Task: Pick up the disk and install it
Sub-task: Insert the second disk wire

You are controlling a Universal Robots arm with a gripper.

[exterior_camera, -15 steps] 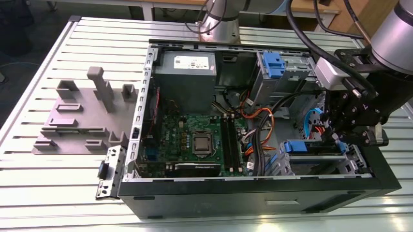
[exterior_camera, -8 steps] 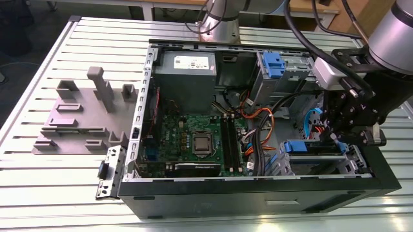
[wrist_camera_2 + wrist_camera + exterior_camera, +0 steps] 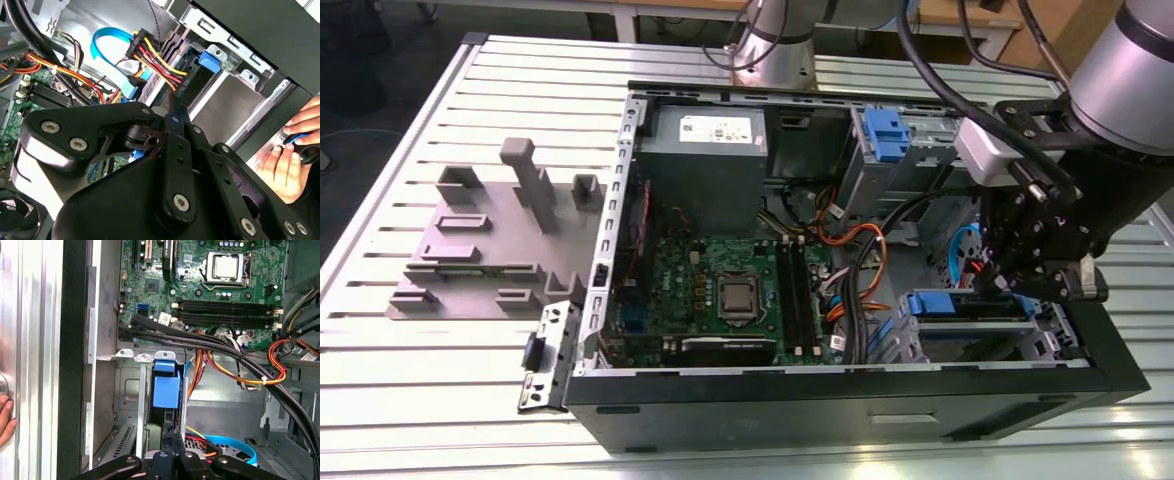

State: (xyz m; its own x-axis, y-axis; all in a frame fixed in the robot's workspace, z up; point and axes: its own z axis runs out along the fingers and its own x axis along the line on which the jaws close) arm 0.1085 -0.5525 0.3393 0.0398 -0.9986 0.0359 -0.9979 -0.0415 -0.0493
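Open computer case [image 3: 854, 400] lying on a slatted metal worktop [image 3: 480, 380], motherboard [image 3: 720, 290] up. Robot hand [image 3: 1034, 285] lowered into the drive cage at the exterior view's right, over the disk [image 3: 967, 305], blue-railed, seated in its bay. Fingers drawn together, pressed on the disk's blue tab [image 3: 166, 390] in the first wrist view; grip uncertain. Two blue clips counted in the exterior view, a second [image 3: 886, 135] farther back. Person's hand [image 3: 290, 160] in the second wrist view.
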